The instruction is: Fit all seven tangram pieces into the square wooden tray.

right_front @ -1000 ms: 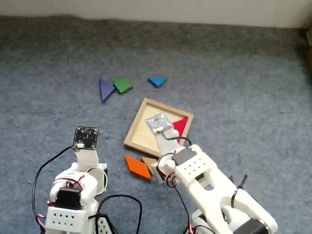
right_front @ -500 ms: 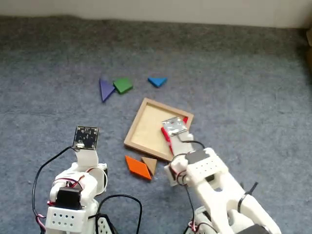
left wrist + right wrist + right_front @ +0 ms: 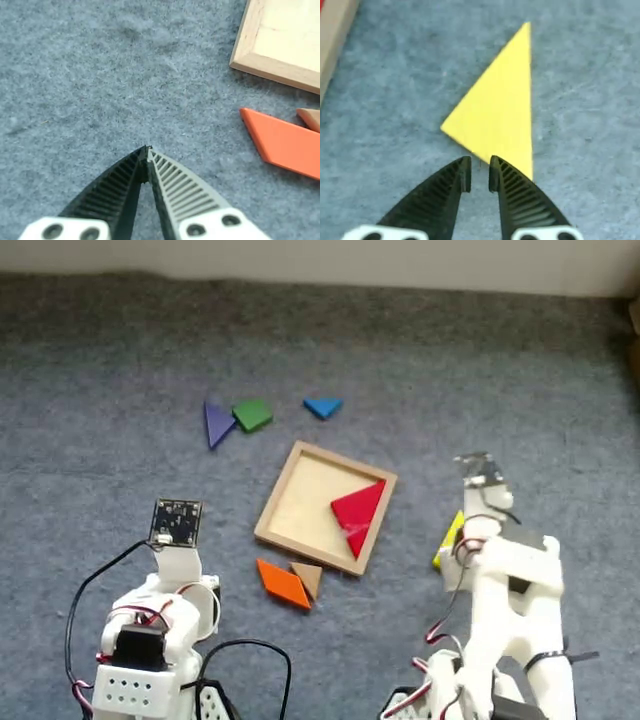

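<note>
Red triangle (image 3: 360, 512) lies in the square wooden tray (image 3: 305, 498) — right gripper (image 3: 480, 174), jaws a narrow slit and empty, hangs at the yellow triangle (image 3: 500, 115) near the tray, so picking it up looks next: widen, lower, pinch — left gripper (image 3: 146, 150) pinched shut, empty.

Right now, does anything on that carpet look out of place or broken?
Nothing looks broken. The wooden tray sits at an angle holding just the red triangle; the yellow triangle, orange piece, tan piece, purple triangle, green square and blue triangle lie scattered outside it.
</note>
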Tool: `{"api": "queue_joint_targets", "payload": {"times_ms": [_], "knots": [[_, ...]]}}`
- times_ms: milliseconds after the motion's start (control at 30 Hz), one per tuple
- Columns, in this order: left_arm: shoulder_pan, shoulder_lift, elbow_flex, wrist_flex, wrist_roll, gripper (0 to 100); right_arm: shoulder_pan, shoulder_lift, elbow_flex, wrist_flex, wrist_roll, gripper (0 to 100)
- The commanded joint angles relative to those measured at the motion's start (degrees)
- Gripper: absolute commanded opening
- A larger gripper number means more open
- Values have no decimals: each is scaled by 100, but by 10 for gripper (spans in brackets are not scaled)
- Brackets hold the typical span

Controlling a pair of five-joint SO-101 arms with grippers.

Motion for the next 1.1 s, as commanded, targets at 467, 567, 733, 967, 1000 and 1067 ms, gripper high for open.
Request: {"api": "queue_joint_targets", "payload": {"times_ms": [467,567,733,967,1000,1067], "knots": [[-66,-154,110,35,-18,7,-866,-57,-1042,1218,-1160,336],[-66,-154,110,35,-18,7,-1367,-48,-1051,1200,-1424,336],[-66,-154,110,35,-18,7,-1648,-40,-1059,1033,-1829,336],[-66,-154,110,35,-18,7,-1596,822,-1464,954,-1820,338],[-66,-154,110,35,-18,7,-1560,1059,-1587,963,-1820,338],[-66,-154,110,35,-18,7,-1508,1490,-1868,963,-1829,339]]}}
